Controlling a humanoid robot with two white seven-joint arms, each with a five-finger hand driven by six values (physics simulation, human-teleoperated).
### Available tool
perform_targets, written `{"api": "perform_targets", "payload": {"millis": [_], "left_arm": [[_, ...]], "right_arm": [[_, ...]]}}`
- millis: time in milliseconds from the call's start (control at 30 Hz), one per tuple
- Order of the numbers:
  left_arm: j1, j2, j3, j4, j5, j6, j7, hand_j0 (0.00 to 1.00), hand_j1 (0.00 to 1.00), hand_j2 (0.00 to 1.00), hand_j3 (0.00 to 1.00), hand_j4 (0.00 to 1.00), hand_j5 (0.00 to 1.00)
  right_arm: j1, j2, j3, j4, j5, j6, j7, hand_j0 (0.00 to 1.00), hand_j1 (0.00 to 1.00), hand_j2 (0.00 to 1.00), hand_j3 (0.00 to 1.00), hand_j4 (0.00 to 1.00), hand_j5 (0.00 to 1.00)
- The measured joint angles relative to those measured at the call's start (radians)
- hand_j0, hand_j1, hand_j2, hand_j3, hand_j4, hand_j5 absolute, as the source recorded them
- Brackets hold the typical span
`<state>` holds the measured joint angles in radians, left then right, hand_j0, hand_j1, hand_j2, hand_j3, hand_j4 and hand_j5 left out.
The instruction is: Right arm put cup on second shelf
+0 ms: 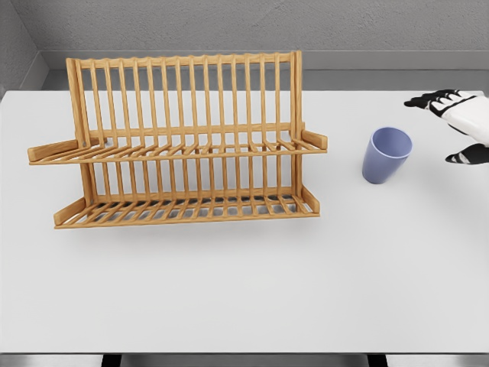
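Right robot hand (457, 122) enters at the right edge, white with black fingertips, fingers spread, holding nothing, thumb apart below. It sits near the blue-violet tapered plastic cup (386, 155) but not touching it. Cup stands upright, mouth open, on the white bench (252, 290), right of the two-tier slatted wooden dish rack (179, 141). Both rack shelves carry nothing. Left arm out of view.

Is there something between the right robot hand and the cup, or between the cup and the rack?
Nothing visible. The right robot hand is to the right of the cup with only bare table between. The table from cup to rack is also bare.
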<state>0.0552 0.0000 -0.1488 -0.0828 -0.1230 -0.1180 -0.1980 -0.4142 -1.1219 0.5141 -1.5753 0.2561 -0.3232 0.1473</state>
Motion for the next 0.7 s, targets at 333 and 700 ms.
{"api": "perform_targets", "payload": {"millis": [333,700], "left_arm": [[0.000,0.000,0.000,0.000,0.000,0.000,0.000,1.00,1.00,1.00,1.00,1.00,1.00],[0.000,0.000,0.000,0.000,0.000,0.000,0.000,1.00,1.00,1.00,1.00,1.00,1.00]], "right_arm": [[-0.140,0.017,-0.003,0.049,-0.003,0.011,0.238,1.00,1.00,1.00,1.00,1.00,1.00],[-0.368,0.152,0.193,0.105,-0.001,0.005,0.458,1.00,1.00,1.00,1.00,1.00,1.00]]}}
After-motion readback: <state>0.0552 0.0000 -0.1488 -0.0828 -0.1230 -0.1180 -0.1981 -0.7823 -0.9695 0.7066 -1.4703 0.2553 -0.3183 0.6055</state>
